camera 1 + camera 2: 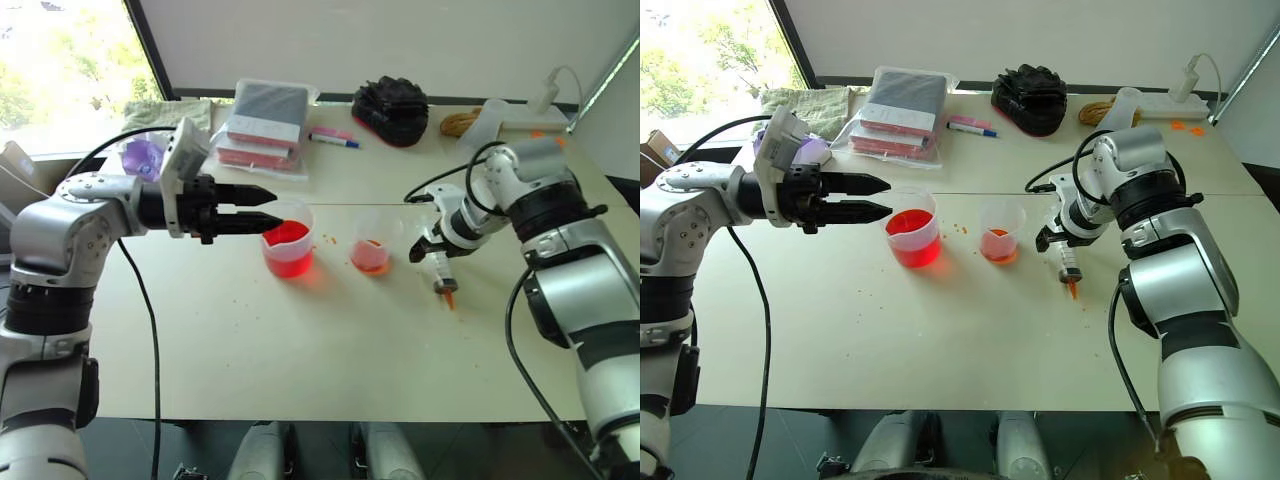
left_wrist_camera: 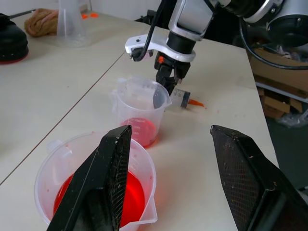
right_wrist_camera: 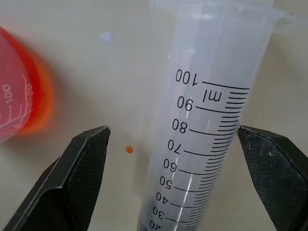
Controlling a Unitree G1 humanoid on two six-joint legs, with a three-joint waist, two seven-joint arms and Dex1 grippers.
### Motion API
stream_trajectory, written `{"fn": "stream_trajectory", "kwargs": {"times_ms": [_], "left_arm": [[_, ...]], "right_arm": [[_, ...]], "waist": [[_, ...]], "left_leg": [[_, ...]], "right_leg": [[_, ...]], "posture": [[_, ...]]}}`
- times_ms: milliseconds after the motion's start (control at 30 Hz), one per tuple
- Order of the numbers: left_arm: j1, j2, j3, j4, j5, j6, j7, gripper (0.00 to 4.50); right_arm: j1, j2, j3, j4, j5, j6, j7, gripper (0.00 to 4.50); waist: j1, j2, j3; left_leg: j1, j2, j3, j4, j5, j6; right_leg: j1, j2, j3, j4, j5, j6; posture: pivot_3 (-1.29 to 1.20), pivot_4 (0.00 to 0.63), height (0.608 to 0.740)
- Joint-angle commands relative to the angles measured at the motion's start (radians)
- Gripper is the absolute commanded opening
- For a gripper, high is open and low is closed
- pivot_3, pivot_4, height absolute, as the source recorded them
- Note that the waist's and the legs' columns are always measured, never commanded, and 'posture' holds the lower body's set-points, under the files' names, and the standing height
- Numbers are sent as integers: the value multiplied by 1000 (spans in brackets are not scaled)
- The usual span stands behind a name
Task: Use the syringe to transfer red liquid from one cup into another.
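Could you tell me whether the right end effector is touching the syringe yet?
Apart: the right wrist view shows table on both sides between the open fingers and the syringe.

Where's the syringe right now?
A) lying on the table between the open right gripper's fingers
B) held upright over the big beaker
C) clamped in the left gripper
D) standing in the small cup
A: the syringe lies flat on the table, with gaps between its barrel and both fingers of the open right gripper.
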Motion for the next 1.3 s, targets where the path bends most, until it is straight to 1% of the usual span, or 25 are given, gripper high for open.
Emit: {"fn": "stream_trajectory", "kwargs": {"times_ms": [33, 100, 167, 200, 233, 267, 433, 500, 567, 633, 733, 767, 800, 833, 933, 967, 1000, 1100, 1167, 1300], "left_arm": [[-17, 18, 40, -24, -19, -2, 4, 2741], [-22, 18, 40, -21, -19, -2, 6, 2741], [-31, 15, 45, -15, -22, -1, 10, 2741], [-41, 12, 47, -8, -24, -1, 13, 2741], [-49, 9, 49, -2, -26, 0, 15, 2741], [-56, 7, 50, 4, -26, 0, 18, 2741], [-94, -4, 58, 41, -28, -6, 30, 2741], [-119, -5, 73, 68, -35, -2, 35, 2741], [-153, -5, 88, 106, -36, -5, 43, 2741], [-182, -3, 96, 143, -35, -7, 46, 2741], [-222, 8, 86, 201, 1, -42, 32, 2741], [-242, 6, 84, 226, 11, -56, 31, 2741], [-263, 3, 83, 250, 19, -67, 28, 2741], [-288, 2, 85, 273, 24, -76, 26, 2741], [-345, 3, 96, 331, 36, -91, 24, 2741], [-362, 8, 102, 347, 37, -92, 23, 2741], [-378, 15, 108, 365, 40, -97, 22, 2741], [-426, 36, 118, 416, 55, -103, 20, 2741], [-443, 55, 114, 434, 68, -107, 14, 2741], [-470, 98, 122, 454, 71, -93, 0, 2741]], "right_arm": [[-7, 5, -43, -12, -57, 6, 20, 4142], [-3, 9, -49, -18, -76, 6, 35, 3571], [2, 15, -58, -18, -93, 6, 43, 2581], [3, 18, -63, -17, -101, 6, 46, 1936], [5, 21, -69, -17, -109, 6, 48, 1535], [8, 22, -74, -19, -114, 6, 50, 1344], [22, 5, -131, -40, -122, 6, 33, 1343], [34, -21, -187, -124, -136, 6, 17, 1343], [42, -51, -254, -255, -175, -14, -9, 1343], [40, -60, -313, -346, -200, -37, -23, 1343], [73, -91, -314, -540, -256, -237, -8, 1343], [105, -80, -332, -611, -273, -356, -4, 1343], [135, -52, -371, -665, -273, -461, 1, 1343], [161, -30, -381, -715, -270, -552, 27, 1343], [225, 22, -358, -839, -284, -793, 127, 1343], [244, 42, -343, -869, -306, -887, 146, 1343], [255, 74, -334, -881, -314, -938, 150, 1343], [285, 203, -332, -916, -255, -1000, 194, 1343], [306, 271, -314, -931, -255, -1067, 218, 1343], [343, 387, -309, -932, -199, -1086, 260, 1343]], "waist": [[0, 0, 0], [0, 0, 0], [-1, 0, 0], [-2, 0, 0], [-2, 0, 0], [-2, 0, 0], [-2, 0, 0], [-2, 0, 0], [0, 1, 0], [1, 1, 0], [0, 1, 0], [-1, 1, 0], [-2, 0, 0], [-3, 0, 0], [-5, 0, 0], [-4, 0, 0], [-4, 0, 0], [-5, 0, 0], [-4, 0, 0], [1, 0, 0]], "left_leg": [[0, 0, 0, 0, 0, 0], [0, 0, 0, 0, 0, 0], [0, 0, 0, 0, 0, 0], [0, 0, 0, 0, 0, 0], [0, 0, 0, 0, 0, 0], [0, 0, 0, 0, 0, 0], [0, 0, 0, 0, 0, 0], [1, 0, 0, 0, 0, 0], [0, 0, 0, 0, 0, 0], [-1, 0, 0, 0, 0, 0], [-1, 0, 0, -1, 0, 0], [-1, 0, 0, -1, 0, 0], [0, 0, 0, -1, 0, 0], [0, 0, 0, -1, 0, 0], [0, 1, 0, -1, 1, -2], [0, 1, 0, -1, 1, -2], [0, 1, 0, -1, 1, -2], [0, 1, 0, -1, 2, -4], [0, 1, -1, -1, 4, -7], [0, 1, -1, -1, 4, -7]], "right_leg": [[0, 0, 0, 0, 0, 0], [0, 0, 0, 0, 0, 0], [0, 0, 0, 0, 0, 0], [0, 0, 0, 0, 0, 0], [0, 0, 0, 0, 0, 0], [0, 0, 0, 0, 0, 0], [0, 0, 0, 0, 0, 0], [0, 0, 0, 0, 0, 0], [0, 0, 0, 0, 0, 0], [-1, 0, 0, 0, 0, 0], [-1, 0, 0, 0, 0, 0], [-1, 1, 0, 0, 0, 0], [-1, 1, 0, 0, 0, 0], [-1, 2, 0, 0, 0, 0], [-2, 5, 1, 0, 0, 0], [-2, 5, 1, 0, 0, 0], [-2, 5, 1, 1, 0, 0], [-2, 6, 1, 1, 0, 0], [-2, 6, 1, 1, 0, 0], [-1, 6, 1, 1, 0, 0]], "posture": [[0, 150, 740], [0, 150, 740], [0, 150, 740], [0, 150, 740], [0, 150, 740], [0, 150, 740], [0, 150, 740], [0, 150, 740], [0, 150, 740], [0, 150, 740], [0, 150, 740], [0, 150, 740], [0, 150, 740], [0, 150, 740], [0, 150, 740], [0, 150, 740], [0, 150, 740], [0, 150, 740], [0, 150, 740], [0, 150, 740]]}}
